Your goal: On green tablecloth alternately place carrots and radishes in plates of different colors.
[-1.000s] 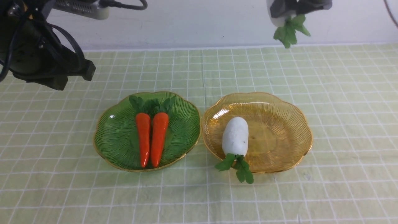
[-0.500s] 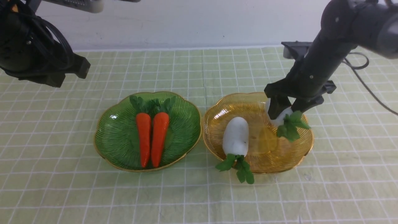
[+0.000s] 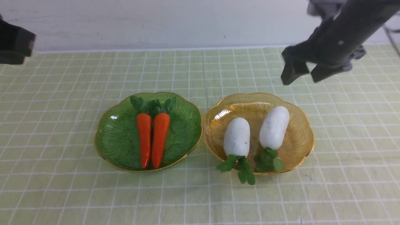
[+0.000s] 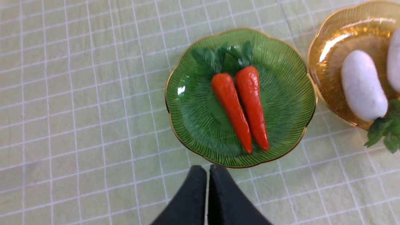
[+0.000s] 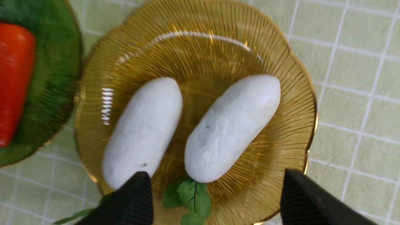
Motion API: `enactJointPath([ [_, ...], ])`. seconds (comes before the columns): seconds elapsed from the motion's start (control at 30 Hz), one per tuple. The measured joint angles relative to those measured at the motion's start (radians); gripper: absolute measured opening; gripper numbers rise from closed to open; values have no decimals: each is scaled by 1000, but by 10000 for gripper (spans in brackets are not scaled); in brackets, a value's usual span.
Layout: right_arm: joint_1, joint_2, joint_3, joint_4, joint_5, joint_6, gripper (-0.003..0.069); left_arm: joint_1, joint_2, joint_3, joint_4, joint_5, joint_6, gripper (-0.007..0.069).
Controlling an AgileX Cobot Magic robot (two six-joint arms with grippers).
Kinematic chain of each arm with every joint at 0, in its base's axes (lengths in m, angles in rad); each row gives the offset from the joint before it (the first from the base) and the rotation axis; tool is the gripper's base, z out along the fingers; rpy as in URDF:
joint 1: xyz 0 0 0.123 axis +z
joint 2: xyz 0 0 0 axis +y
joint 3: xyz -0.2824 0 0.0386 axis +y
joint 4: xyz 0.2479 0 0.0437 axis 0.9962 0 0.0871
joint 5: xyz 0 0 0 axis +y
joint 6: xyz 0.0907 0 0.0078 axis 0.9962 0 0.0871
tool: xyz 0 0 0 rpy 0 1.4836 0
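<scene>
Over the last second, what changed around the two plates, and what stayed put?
The right gripper lowered the second radish into the amber plate beside the first radish, let it go and lifted away with jaws open. The left arm pulled back leftward. The first radish, both carrots and the green plate stayed put.

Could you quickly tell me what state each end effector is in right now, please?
Left end effector: closed, holding nothing.
Right end effector: open, holding nothing.
</scene>
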Motion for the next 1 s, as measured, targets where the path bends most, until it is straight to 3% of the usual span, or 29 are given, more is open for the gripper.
enactJointPath([
  [0.03, 0, -43, 12, 0, 0, 1, 413, 0, -22, 0, -2, 1, 4, -8],
  [0.1, 0, -225, 58, 3, 3, 1, 270, 0, -81, 0, -5, 5, 18, -8],
  [0.17, 0, -303, 79, 4, 5, 1, 206, 0, -104, 0, -7, 8, 20, -8],
  [0.2, 0, -432, 135, 6, 5, 0, 106, 0, -133, 0, -9, 15, 23, -8],
  [0.3, 0, -650, 287, 10, -75, -15, 16, 0, -193, 33, -11, 17, 25, -8],
  [0.47, 0, -1043, 659, 13, -498, -63, -13, 0, -279, 161, -13, 4, 25, -8],
  [0.6, 0, -1480, 1115, 13, -985, -75, -13, 0, -341, 364, -19, -104, 25, -8],
  [0.8, 0, -1703, 1420, 24, -1224, -75, -13, 0, -361, 557, -31, -237, 25, -8],
  [1.0, 0, -1720, 1506, 40, -1398, -75, -13, 0, -483, 748, -50, -374, -16, -8],
])
